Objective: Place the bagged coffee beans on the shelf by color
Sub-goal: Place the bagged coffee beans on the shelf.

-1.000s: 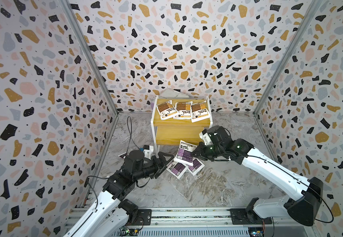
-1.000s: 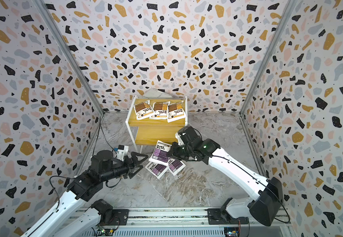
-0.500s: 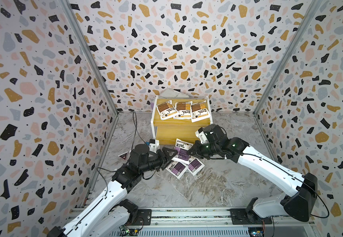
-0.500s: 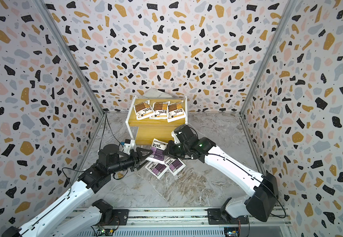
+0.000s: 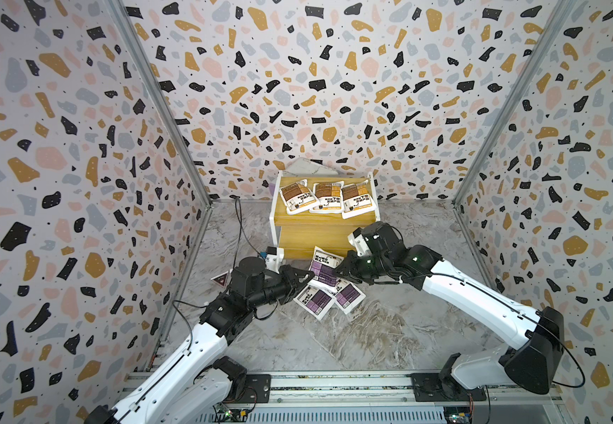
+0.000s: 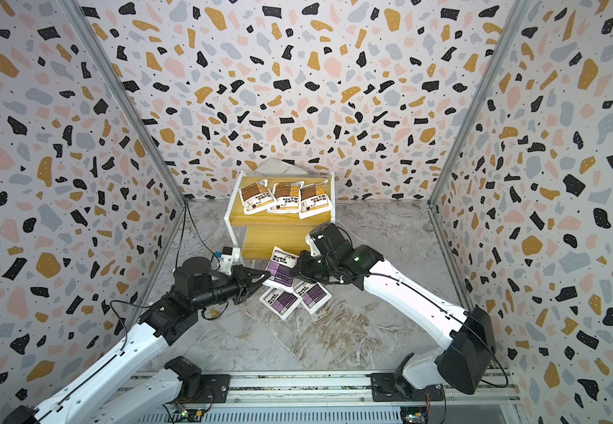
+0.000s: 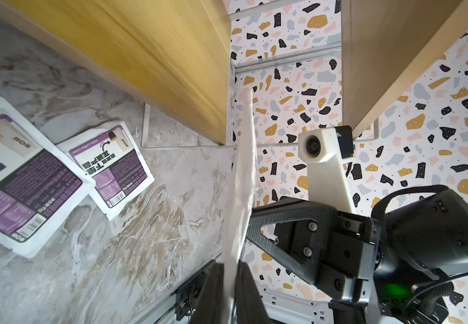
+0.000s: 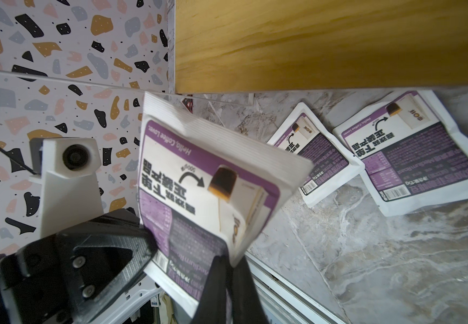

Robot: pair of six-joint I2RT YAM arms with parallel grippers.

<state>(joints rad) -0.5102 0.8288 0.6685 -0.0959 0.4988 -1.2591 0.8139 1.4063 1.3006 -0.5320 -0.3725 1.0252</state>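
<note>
Two grippers close on a single pouch in mid-air over the middle of the worktop (image 5: pixel 334 341). The left gripper (image 5: pixel 306 279) has its fingers (image 7: pixel 213 294) pressed together on one side of the held pouch (image 5: pixel 322 270). The right gripper (image 5: pixel 339 272) pinches the opposite side, its fingers (image 8: pixel 218 289) shut over a corner. The held pouch (image 8: pixel 207 182) is flat and white, tilted and clear of the worktop. It carries a purple panel, bold black characters, a curved arrow, a brown-topped block and the line "Hello, Coffee Lover."

Below it lie two floor pouches (image 5: pixel 314 299) (image 5: pixel 349 295) of the same purple design. Both are flat, print upward and touching, with one overlapping a corner of the other (image 7: pixel 109 165).

Beyond them the shelf (image 5: pixel 308 240) stands at the middle of the worktop's far edge, against the back wall. Its boards are yellow wood-grain on a white frame. Its upper board holds three brown-orange pouches (image 5: pixel 295 194) (image 5: pixel 328 196) (image 5: pixel 358 200) in a row, edges meeting.

- **Hidden or unclear:**
  - In the left wrist view the held pouch (image 7: pixel 241 182) appears edge-on as a white strip, so its print is not visible there.
  - One floor pouch (image 7: pixel 11 179) is cut off by that picture's border.
  - In both top views the held pouch covers the far ends of the floor pouches, and the right arm's wrist covers one end of the lower board.
  - The fine print is too small to read.
- **Count:**
  - Six pouches: three purple (one held, two on the worktop) and three brown-orange.
  - One shelf of two boards.
  - Two grippers.
</note>
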